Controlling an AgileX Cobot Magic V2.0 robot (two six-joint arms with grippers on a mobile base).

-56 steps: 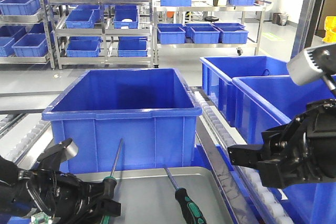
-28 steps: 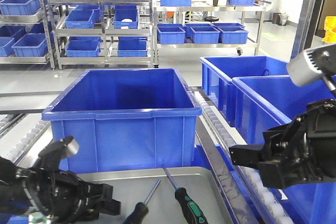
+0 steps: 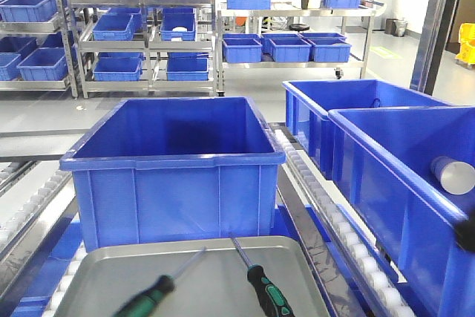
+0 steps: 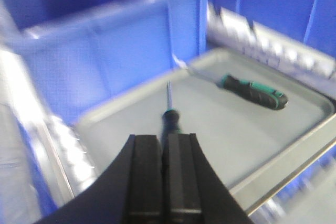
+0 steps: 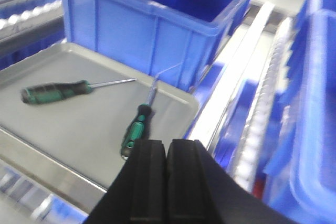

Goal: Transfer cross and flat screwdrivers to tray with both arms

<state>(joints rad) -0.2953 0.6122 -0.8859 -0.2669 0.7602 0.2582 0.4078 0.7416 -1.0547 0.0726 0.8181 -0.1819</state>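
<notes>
Two screwdrivers lie flat inside the grey tray [image 3: 215, 287], both with black-and-green handles toward the near edge and thin silver shafts pointing far, toward the large blue bin [image 3: 174, 165] just behind the tray. Left screwdriver [image 3: 152, 295] is angled, its tip leaning right; right screwdriver [image 3: 263, 291] leans the other way, tip to the left. The two tips come near each other without touching. Left gripper [image 4: 164, 171], seen from its wrist camera, has its black fingers pressed together with nothing between them, off the tray, short of its near left corner. Right gripper [image 5: 167, 177] is likewise pressed together and holds nothing, well to the right of the tray. More blue bins [image 3: 386, 146] stand to the right
</notes>
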